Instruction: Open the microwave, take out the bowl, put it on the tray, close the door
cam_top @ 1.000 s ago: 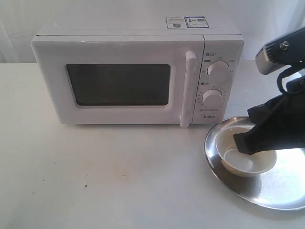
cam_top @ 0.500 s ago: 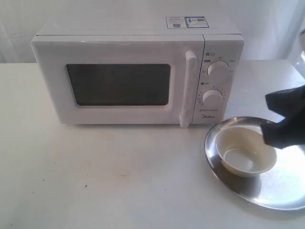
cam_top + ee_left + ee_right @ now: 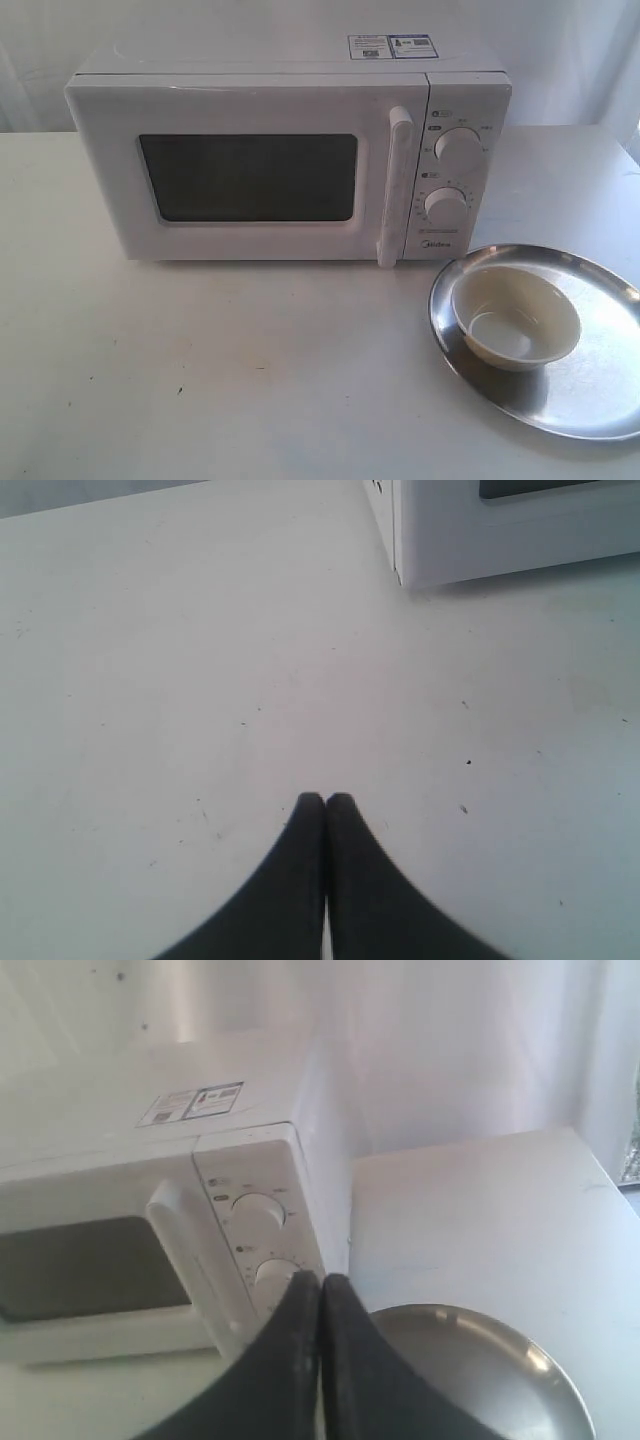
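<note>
The white microwave [image 3: 280, 150] stands at the back of the table with its door [image 3: 245, 175] shut flat; the bar handle [image 3: 395, 185] is upright. The cream bowl [image 3: 515, 318] sits upright inside the silver tray [image 3: 600, 390], towards the tray's left side. Neither arm shows in the exterior view. My right gripper [image 3: 321, 1282] is shut and empty, held above and in front of the tray [image 3: 500, 1360], facing the microwave [image 3: 240, 1220]; the bowl is hidden there. My left gripper [image 3: 325, 802] is shut and empty over bare table near a microwave corner [image 3: 400, 570].
The white table [image 3: 250, 370] stretches bare in front of the microwave. A white backdrop hangs behind. The table's right edge runs close behind the tray. The tray reaches the right border of the exterior view.
The right gripper lifted away to the right and left the exterior view. Bowl, tray and microwave stay where they were.
</note>
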